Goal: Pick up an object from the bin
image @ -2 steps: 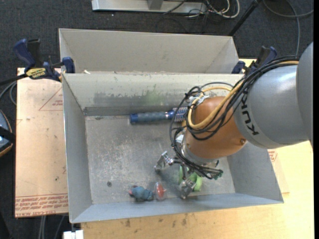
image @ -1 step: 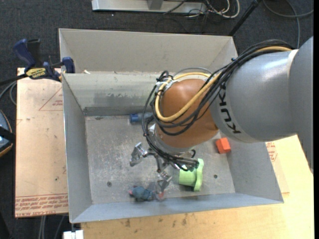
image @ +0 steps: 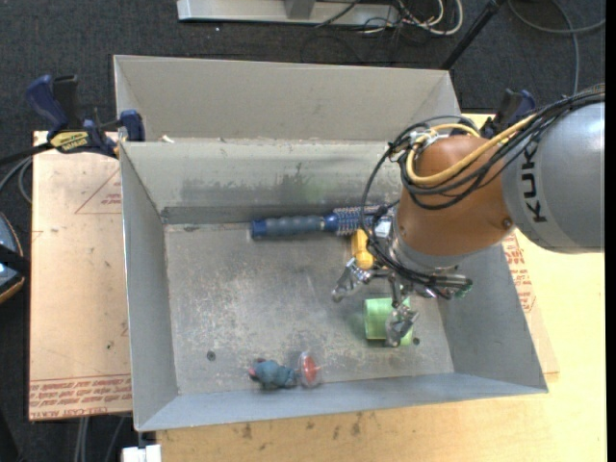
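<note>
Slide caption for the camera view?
Open two-finger gripper over a small green block at the right of the grey metal bin; blue-handled tool along the back wall.

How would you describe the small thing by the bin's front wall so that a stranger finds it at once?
In the grey metal bin, go to the front wall, left of the middle. There lies a small blue-grey lump with a red piece at its right end. Unlike the long blue-handled tool at the back and the green block at the right, it is two-coloured.
</note>
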Robot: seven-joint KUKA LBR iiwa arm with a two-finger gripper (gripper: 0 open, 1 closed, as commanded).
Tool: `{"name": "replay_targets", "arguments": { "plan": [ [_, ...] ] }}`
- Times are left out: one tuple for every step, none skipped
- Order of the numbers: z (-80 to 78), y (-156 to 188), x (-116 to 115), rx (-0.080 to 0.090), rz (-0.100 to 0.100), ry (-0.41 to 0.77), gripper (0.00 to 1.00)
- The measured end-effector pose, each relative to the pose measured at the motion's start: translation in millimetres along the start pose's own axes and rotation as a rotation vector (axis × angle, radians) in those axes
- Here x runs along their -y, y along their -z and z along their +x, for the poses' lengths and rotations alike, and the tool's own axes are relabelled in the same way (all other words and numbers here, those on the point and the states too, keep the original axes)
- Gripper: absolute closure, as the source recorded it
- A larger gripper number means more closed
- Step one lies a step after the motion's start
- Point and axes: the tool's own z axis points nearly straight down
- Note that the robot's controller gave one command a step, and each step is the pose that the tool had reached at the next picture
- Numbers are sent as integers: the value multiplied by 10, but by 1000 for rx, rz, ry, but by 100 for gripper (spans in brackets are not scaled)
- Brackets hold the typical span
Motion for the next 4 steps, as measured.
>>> {"name": "replay_targets", "arguments": {
  "plan": [
    [-63,-94,910,5,-1,337,0],
    [177,-270,540,1,-9,389,0],
    [-539,-66,1068,-1,-6,537,0],
    [-539,-65,1064,3,-4,536,100]
  ]
}}
